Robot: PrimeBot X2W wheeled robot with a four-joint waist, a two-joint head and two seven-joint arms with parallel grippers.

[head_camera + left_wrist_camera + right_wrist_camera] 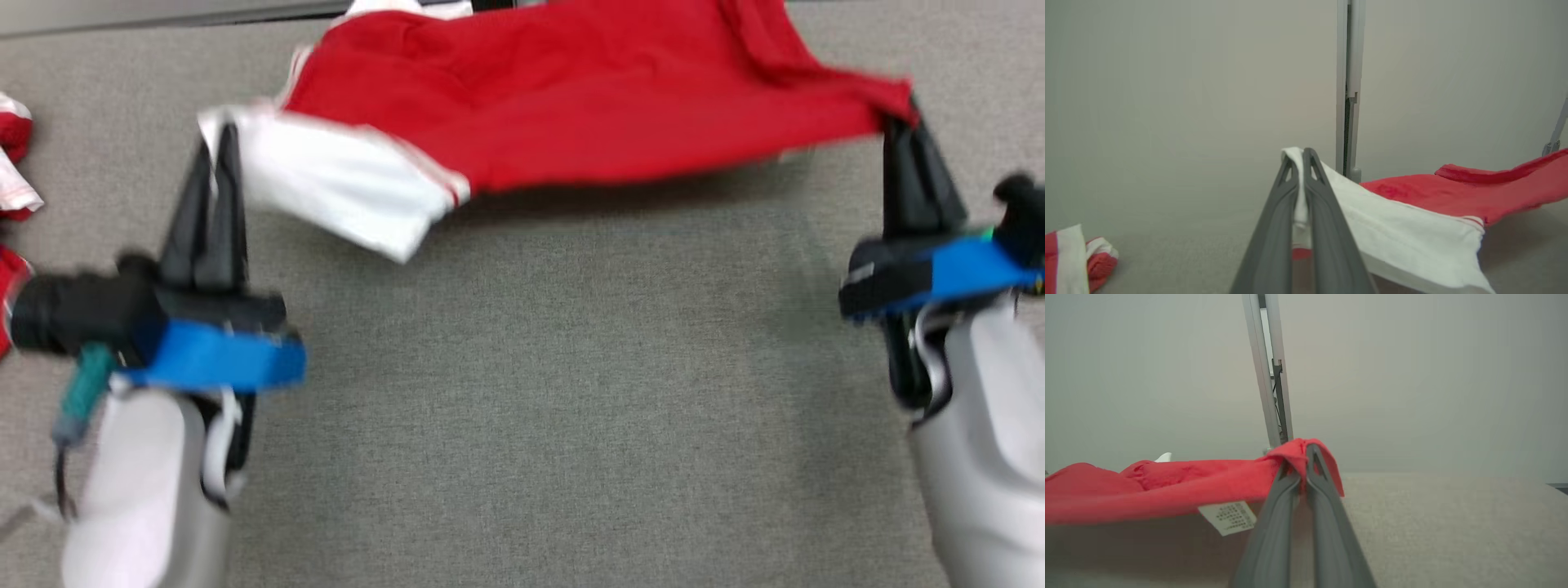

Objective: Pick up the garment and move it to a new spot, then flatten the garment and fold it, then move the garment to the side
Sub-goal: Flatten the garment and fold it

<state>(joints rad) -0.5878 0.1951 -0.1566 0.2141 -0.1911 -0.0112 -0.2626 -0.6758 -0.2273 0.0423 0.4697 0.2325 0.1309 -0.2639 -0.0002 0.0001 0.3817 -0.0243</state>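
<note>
1. Well out past the left gripper's outer side lies a small heap of red-and-white cloth (11,167). It is no part of this step and is best left alone.
2. The left gripper (217,137) has its fingers (1271,232) pressed together on the white sleeve (343,192). In the left wrist view a strip of white fabric shows nipped between them, right up to the tips.
3. The garment (588,90) spans the gap between the two grippers, ahead of their fingertips. Its near edge is raised off the grey table (531,376) and casts a shadow there. Whether its far edge rests on the table cannot be told.
4. The right gripper (900,122) is clamped on a red corner. A care label (1229,517) dangles just to the left of its fingers.
5. The step in hand looks like carrying the garment, stretched, to its new spot. To do it well, both grippers should travel level and at one pace, at the same spacing, so the cloth neither sags nor slips free. The sleeve grip is the weaker one, so too much pull there could drag only the sleeve.
</note>
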